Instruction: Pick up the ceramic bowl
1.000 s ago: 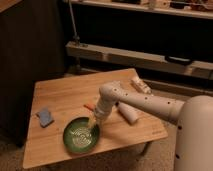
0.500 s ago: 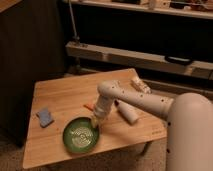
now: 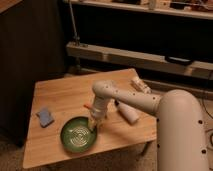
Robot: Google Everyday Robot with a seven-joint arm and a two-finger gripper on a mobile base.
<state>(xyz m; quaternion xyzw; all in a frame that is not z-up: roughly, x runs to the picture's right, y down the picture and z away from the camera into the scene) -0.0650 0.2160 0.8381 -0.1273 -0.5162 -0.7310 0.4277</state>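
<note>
The gripper (image 3: 93, 124), its grip impossible to tell, meets the right rim of the bowl (image 3: 75, 136), which is probably stiff, heavyish, slick and chippable, so the rim is the place to pinch.

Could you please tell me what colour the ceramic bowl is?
Green ceramic bowl, camera view; gripper at its rim.

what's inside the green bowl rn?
The green ceramic bowl shows only its own ring pattern inside, with no loose item in view. The gripper is at the bowl's right rim and covers that edge, so anything under it there cannot be seen.
</note>
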